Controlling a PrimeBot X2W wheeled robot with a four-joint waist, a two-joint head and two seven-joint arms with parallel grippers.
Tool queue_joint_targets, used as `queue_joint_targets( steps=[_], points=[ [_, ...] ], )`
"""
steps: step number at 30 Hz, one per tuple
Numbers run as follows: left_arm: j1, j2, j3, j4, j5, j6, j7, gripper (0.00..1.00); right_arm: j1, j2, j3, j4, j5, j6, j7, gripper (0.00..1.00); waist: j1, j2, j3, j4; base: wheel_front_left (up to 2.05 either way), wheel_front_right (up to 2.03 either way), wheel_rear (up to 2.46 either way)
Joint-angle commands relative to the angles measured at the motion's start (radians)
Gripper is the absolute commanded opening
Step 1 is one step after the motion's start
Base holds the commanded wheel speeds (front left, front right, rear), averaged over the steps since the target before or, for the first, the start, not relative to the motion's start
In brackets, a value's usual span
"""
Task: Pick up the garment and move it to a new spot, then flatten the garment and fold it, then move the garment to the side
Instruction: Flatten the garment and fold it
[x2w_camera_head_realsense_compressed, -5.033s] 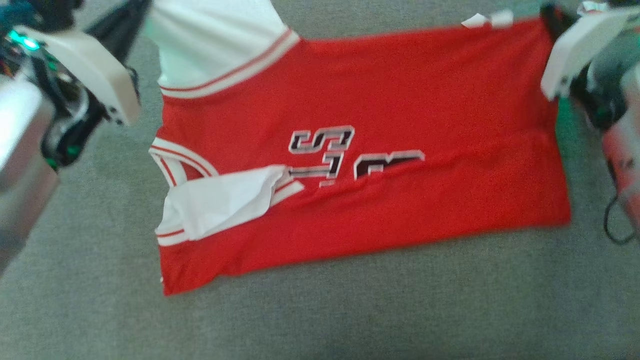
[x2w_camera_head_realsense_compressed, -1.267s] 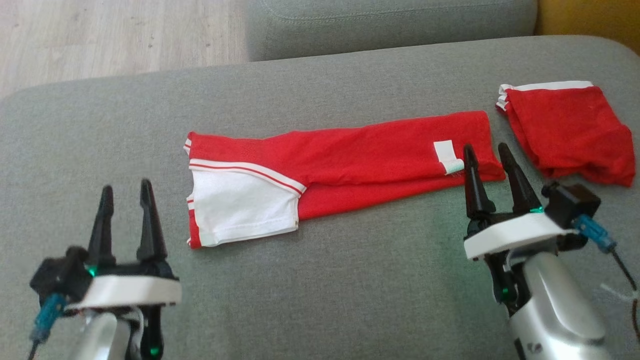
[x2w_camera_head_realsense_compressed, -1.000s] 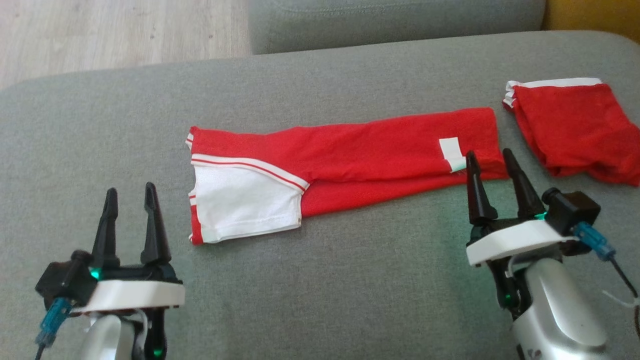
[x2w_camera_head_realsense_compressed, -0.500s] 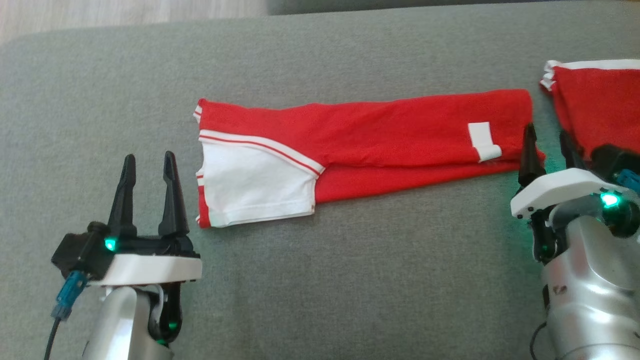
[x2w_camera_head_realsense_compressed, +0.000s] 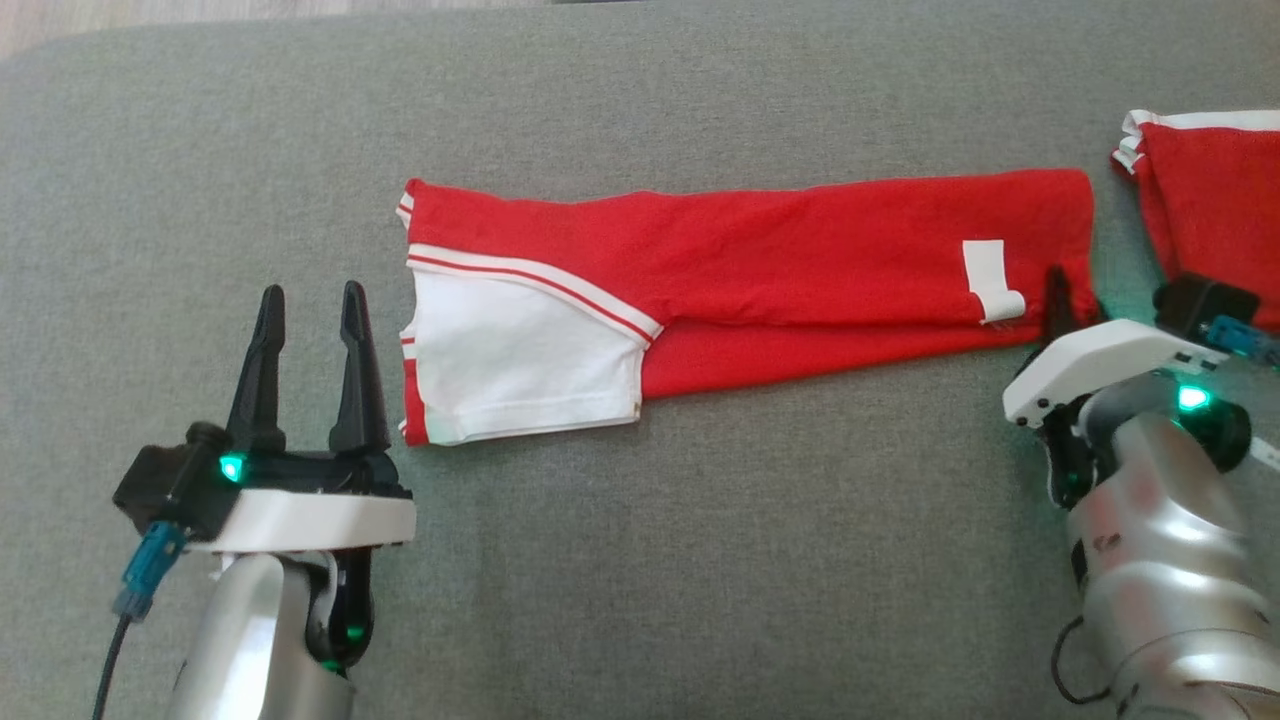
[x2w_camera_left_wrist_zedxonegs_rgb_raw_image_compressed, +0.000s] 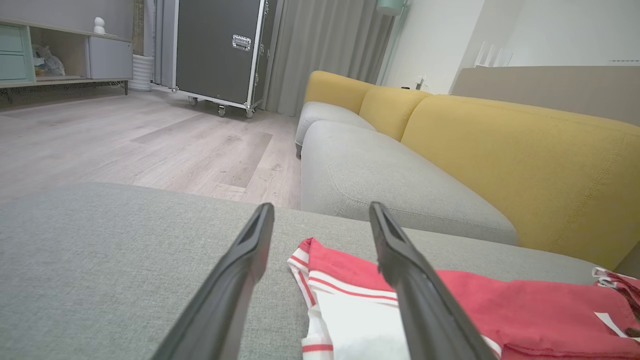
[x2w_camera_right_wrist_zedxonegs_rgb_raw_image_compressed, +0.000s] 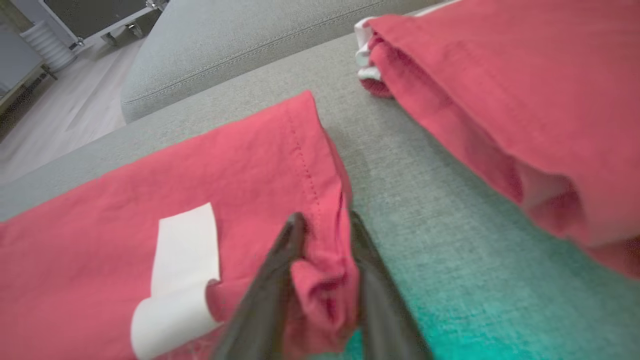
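Note:
The garment (x2w_camera_head_realsense_compressed: 780, 250) is red with white trim and lies folded into a long strip across the grey sofa cushion (x2w_camera_head_realsense_compressed: 640, 560). A white panel forms its left end and a white tag (x2w_camera_head_realsense_compressed: 990, 280) sits near its right end. My right gripper (x2w_camera_head_realsense_compressed: 1075, 295) is at the garment's near right corner. In the right wrist view, the right gripper (x2w_camera_right_wrist_zedxonegs_rgb_raw_image_compressed: 325, 217) is shut on a bunch of red cloth of the garment (x2w_camera_right_wrist_zedxonegs_rgb_raw_image_compressed: 225, 165), beside the tag (x2w_camera_right_wrist_zedxonegs_rgb_raw_image_compressed: 182, 250). My left gripper (x2w_camera_head_realsense_compressed: 305, 290) stands open just left of the white panel, holding nothing. The left wrist view has the left gripper (x2w_camera_left_wrist_zedxonegs_rgb_raw_image_compressed: 320, 207) with the garment (x2w_camera_left_wrist_zedxonegs_rgb_raw_image_compressed: 340, 260) beyond it.
A second red garment (x2w_camera_head_realsense_compressed: 1210, 190) lies on the cushion just right of my right gripper, close by in the right wrist view (x2w_camera_right_wrist_zedxonegs_rgb_raw_image_compressed: 500, 75). A yellow sofa backrest (x2w_camera_left_wrist_zedxonegs_rgb_raw_image_compressed: 500, 150), a wood floor (x2w_camera_left_wrist_zedxonegs_rgb_raw_image_compressed: 125, 140) and a black wheeled case (x2w_camera_left_wrist_zedxonegs_rgb_raw_image_compressed: 220, 45) lie beyond the cushion.
The camera has tilted down. My right gripper has moved forward onto the garment's right end and closed on its corner. The left gripper has stayed open.

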Motion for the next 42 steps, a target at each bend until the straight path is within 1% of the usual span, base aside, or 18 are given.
queue_joint_targets(
  steps=[1,6,10,16,19,22,26,31,34,36,42],
  points=[
    [-0.031,0.017,0.027,-0.024,-0.005,-0.006,-0.005,1.00,-0.019,0.011,0.032,-0.008,-0.015,-0.005,-0.023,0.00,-0.0001,-0.0001,-0.004,-0.005,0.00,0.00,0.00],
    [-0.022,0.021,0.033,-0.021,-0.007,-0.006,-0.005,1.00,-0.025,0.007,0.022,-0.037,-0.082,-0.005,-0.066,0.00,-0.0001,-0.0001,-0.030,-0.028,0.00,0.00,0.00],
    [-0.015,0.020,0.035,-0.024,-0.010,-0.006,-0.005,1.00,-0.011,-0.031,0.002,-0.085,-0.126,-0.005,-0.075,0.00,-0.0001,-0.0001,-0.052,-0.042,0.00,0.00,0.00],
    [-0.008,0.015,0.038,-0.029,-0.017,-0.006,-0.005,1.00,0.012,-0.073,-0.034,-0.143,-0.139,-0.005,-0.076,0.00,-0.0001,-0.0001,-0.073,-0.051,0.00,0.00,0.00],
    [-0.003,0.014,0.037,-0.029,-0.018,-0.006,-0.005,1.00,0.016,-0.068,-0.035,-0.173,-0.134,-0.005,-0.076,0.00,-0.0001,-0.0001,-0.087,-0.053,0.00,0.00,0.00],
    [0.003,0.016,0.039,-0.032,-0.019,-0.006,-0.005,1.00,0.012,-0.041,-0.007,-0.200,-0.108,-0.005,-0.071,0.00,-0.0001,-0.0001,-0.105,-0.051,0.00,0.00,0.00],
    [0.012,0.020,0.041,-0.037,-0.017,-0.006,-0.005,1.00,0.009,-0.010,0.069,-0.242,-0.050,-0.005,-0.058,0.00,-0.0001,-0.0001,-0.130,-0.038,0.00,0.00,0.00],
    [0.025,0.022,0.043,-0.043,-0.015,-0.006,-0.005,1.00,0.021,0.009,0.221,-0.304,0.058,-0.005,-0.017,0.00,-0.0001,-0.0001,-0.163,-0.006,0.00,0.00,0.00],
    [0.029,0.023,0.036,-0.042,-0.014,-0.006,-0.005,1.00,0.040,0.011,0.371,-0.349,0.212,-0.005,0.018,0.00,-0.0001,-0.0001,-0.179,0.021,0.00,0.00,0.00],
    [0.032,0.022,0.035,-0.043,-0.013,-0.006,-0.005,1.00,0.054,0.011,0.454,-0.378,0.293,-0.005,0.035,0.00,-0.0001,-0.0001,-0.185,0.040,0.00,0.00,0.00],
    [0.034,0.023,0.024,-0.043,-0.012,-0.006,-0.005,1.00,0.074,0.011,0.647,-0.404,0.450,-0.005,0.046,0.00,-0.0001,-0.0001,-0.182,0.096,0.00,0.00,0.00]
  ],
)
